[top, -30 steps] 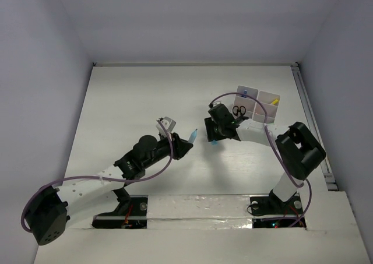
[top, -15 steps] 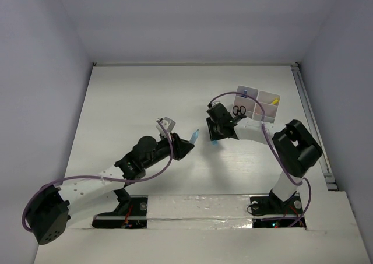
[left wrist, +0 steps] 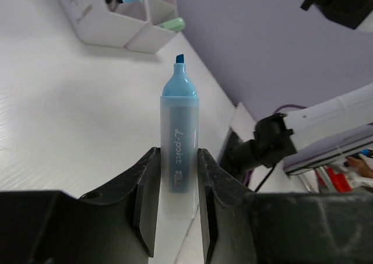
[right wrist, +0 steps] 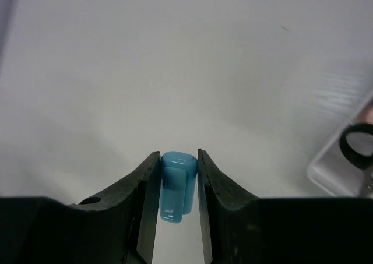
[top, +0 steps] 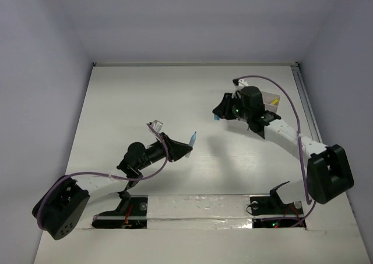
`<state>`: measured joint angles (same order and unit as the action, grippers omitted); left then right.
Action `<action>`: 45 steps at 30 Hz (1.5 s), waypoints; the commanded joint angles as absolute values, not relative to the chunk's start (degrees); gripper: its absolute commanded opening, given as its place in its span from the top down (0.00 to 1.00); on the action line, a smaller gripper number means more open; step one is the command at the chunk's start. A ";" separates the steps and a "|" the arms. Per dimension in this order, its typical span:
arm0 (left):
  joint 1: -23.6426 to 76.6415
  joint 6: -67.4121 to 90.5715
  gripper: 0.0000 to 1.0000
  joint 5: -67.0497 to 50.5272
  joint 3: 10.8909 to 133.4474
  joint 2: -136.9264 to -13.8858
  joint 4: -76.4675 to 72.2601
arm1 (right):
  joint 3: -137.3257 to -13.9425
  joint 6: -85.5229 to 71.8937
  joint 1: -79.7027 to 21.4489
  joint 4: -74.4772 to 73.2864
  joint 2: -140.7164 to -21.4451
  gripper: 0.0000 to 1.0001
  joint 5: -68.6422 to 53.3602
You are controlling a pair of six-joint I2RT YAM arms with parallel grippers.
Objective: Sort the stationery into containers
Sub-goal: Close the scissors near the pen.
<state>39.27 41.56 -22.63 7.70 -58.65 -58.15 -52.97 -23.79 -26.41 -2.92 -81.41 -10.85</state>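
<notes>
In the overhead view, the left arm reaches from the lower left corner toward the middle of the white counter (top: pixel 134 101). Its left claw (top: pixel 182 149) is clamped on a translucent pale-blue plastic highlighter (top: pixel 192 138). In the left wrist view the two black fingers press against the sides of the barrel. The highlighter's bare chisel tip points up the frame, clear of the counter.

Farther back, right of centre in the overhead view, the right arm stretches from its base at the lower right. The right claw (top: pixel 220 110) holds a small sky-blue plastic cap (top: pixel 217 118). In the right wrist view its fingers are drawn in tight on either side of the cap (right wrist: pixel 176 188), with the counter behind it. The highlighter and the cap are well apart, one in each claw.

Just behind the right claw, in the upper right of the overhead view, stand the white open-top plastic boxes (top: pixel 270 95), mostly hidden by the arm. A yellow-tipped item (top: pixel 274 102) shows in one compartment. At the right edge of the right wrist view, a black scissors handle (right wrist: pixel 357 139) lies inside one box. In the upper left of the left wrist view, a mint-green piece (left wrist: pixel 172 24) sits in a compartment.
</notes>
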 commanded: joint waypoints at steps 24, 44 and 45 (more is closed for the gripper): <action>35.86 61.19 1.00 -32.79 10.37 -72.79 -103.48 | -39.20 -63.72 -28.92 66.18 -82.61 0.88 -32.17; 35.33 55.55 1.00 -30.41 12.04 -64.16 -90.18 | -37.62 -67.06 -31.29 74.36 -86.57 0.88 -31.91; 35.33 55.46 1.00 -30.41 12.04 -64.07 -90.09 | -37.44 -66.89 -31.29 74.27 -86.49 0.88 -31.90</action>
<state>35.86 56.86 -30.33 10.39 -64.77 -73.93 -38.39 -66.89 -30.83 69.08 -87.44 -32.01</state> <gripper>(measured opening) 0.229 0.340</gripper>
